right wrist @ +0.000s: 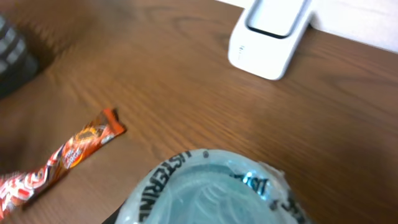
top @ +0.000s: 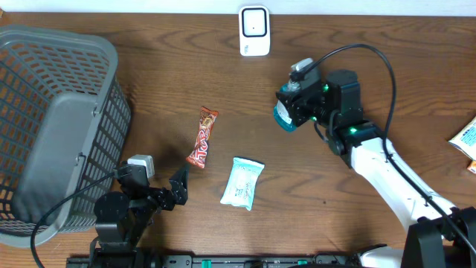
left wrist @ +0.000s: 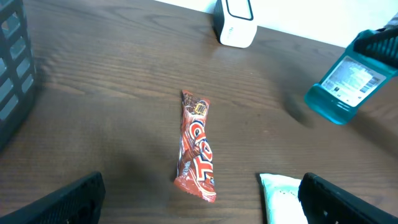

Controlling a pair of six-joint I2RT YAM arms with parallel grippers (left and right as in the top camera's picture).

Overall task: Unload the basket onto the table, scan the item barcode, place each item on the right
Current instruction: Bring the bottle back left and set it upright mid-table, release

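Currently the right gripper (top: 301,100) is part-closed around the blue mouthwash bottle (top: 285,117), centre-right of the overhead frame, below the white scanner (top: 253,30). Left gripper (top: 178,190) is wide open and empty, lower left. Bottle probably rigid, slick, liquid-heavy; grip mid-body, keeping the label clear.

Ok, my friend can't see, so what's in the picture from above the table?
The right gripper holds a blue bottle over a wooden table, near a white scanner. A red candy bar and a white packet lie in the middle, with the open left gripper and a grey basket to their left.
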